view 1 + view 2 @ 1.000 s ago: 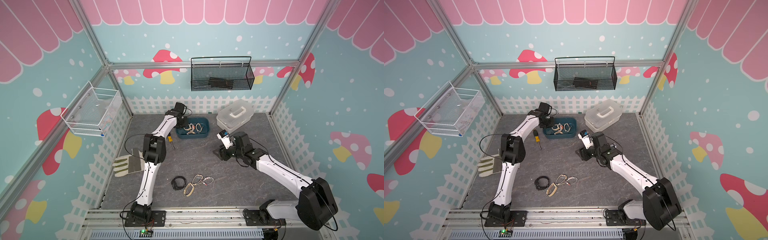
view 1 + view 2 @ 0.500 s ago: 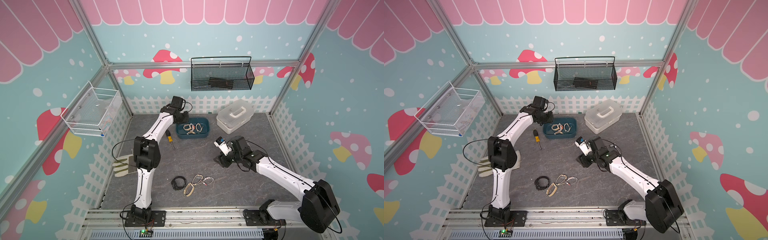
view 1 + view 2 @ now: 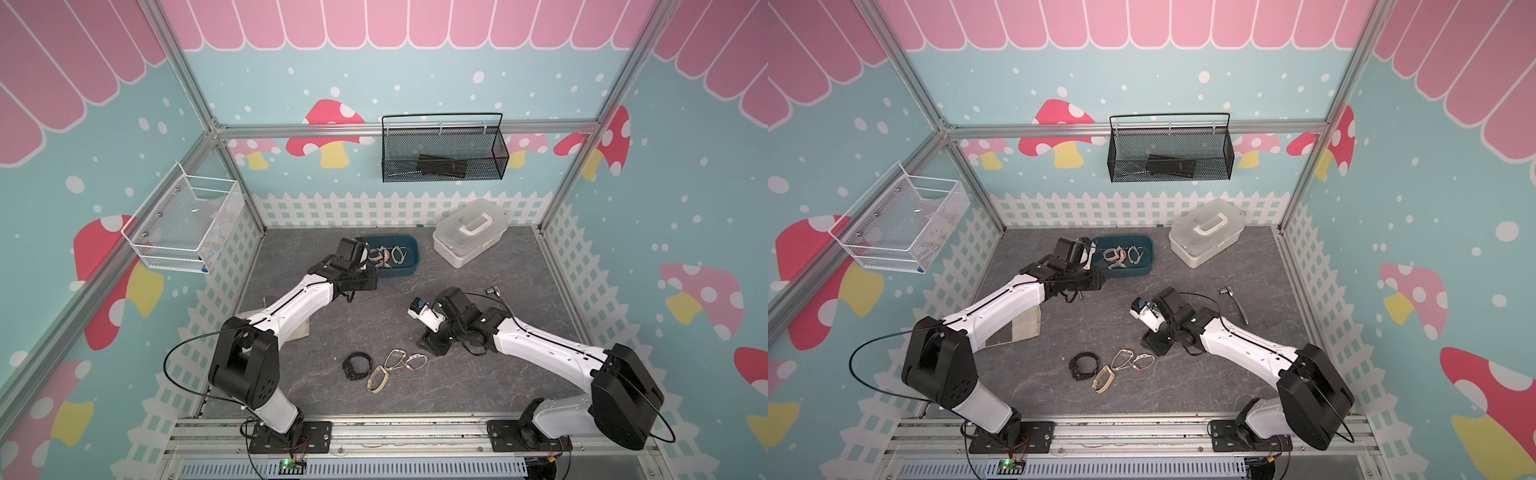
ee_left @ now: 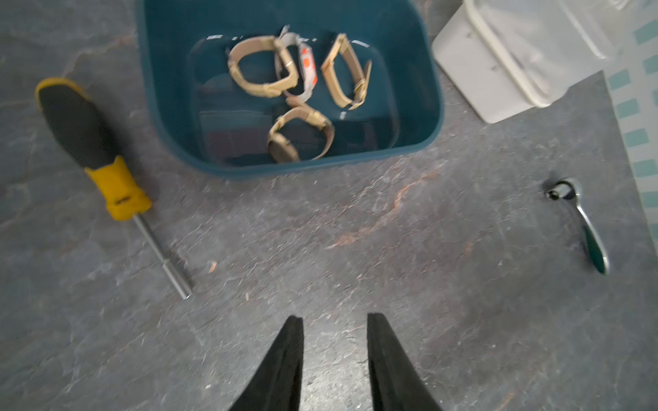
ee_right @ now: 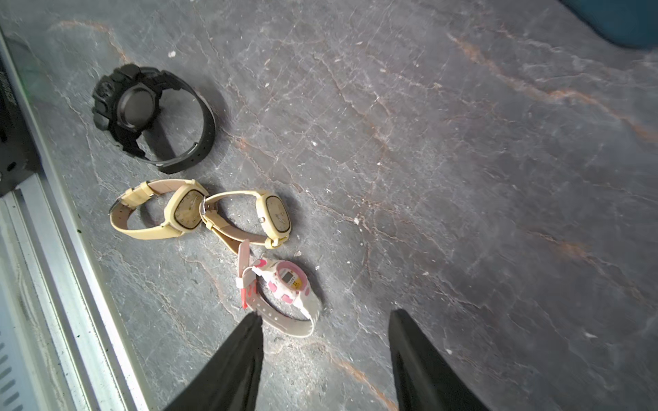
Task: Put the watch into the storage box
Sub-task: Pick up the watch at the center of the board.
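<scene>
Here the right gripper hangs low over the near middle of the slate-patterned mat, its black tapered jaws spread apart and empty, one fingertip just beside the strap of the pink-and-white watch, which suggests a pickup is being lined up. Beyond it lie two cream watches with squarish faces, their straps touching, and a chunky black watch of matte rubber. The left gripper, jaws narrowly apart and empty, hovers near the storage box, a smooth teal plastic bin with rounded corners, which already holds several tan-strapped watches (probably set down there). A yellow-and-black screwdriver lies to its left.
</scene>
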You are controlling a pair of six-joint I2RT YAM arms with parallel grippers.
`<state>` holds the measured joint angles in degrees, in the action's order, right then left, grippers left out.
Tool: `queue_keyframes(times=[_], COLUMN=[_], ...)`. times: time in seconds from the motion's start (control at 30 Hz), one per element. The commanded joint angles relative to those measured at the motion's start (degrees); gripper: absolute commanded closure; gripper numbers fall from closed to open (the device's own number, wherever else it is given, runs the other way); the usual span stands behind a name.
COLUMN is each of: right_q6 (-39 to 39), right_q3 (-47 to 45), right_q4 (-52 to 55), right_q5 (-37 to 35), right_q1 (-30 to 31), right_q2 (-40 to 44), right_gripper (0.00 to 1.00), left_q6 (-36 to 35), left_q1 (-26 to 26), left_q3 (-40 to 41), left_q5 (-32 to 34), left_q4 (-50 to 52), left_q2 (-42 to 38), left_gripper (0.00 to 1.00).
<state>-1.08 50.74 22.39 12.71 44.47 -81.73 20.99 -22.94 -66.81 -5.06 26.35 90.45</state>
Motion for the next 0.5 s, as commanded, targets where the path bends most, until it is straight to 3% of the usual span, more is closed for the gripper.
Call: queue_keyframes(times=[0.0, 0.13, 0.47], right_q6=[0.9, 1.5, 1.6], right_q3=[3.4, 6.2, 11.4], right_q4=[-0.6, -0.2, 1.2], right_q5=[-0.8, -3.1, -5.3], right_q1=[2.3, 5.1, 8.4], right_q2=[-4.3, -9.1, -17.8], right_gripper=[0.42, 0.45, 0.54], left_q6=[1.6, 1.5, 1.0], left_q1=[1.5, 4.0, 4.3], left_q3=[3.0, 3.4, 3.3], left_q5=[1.9, 0.0, -0.6], left_q4=[-6.2, -4.6, -4.6], left_q2=[-4.8, -5.2, -4.6], left_gripper=[0.66, 0.66, 0.66])
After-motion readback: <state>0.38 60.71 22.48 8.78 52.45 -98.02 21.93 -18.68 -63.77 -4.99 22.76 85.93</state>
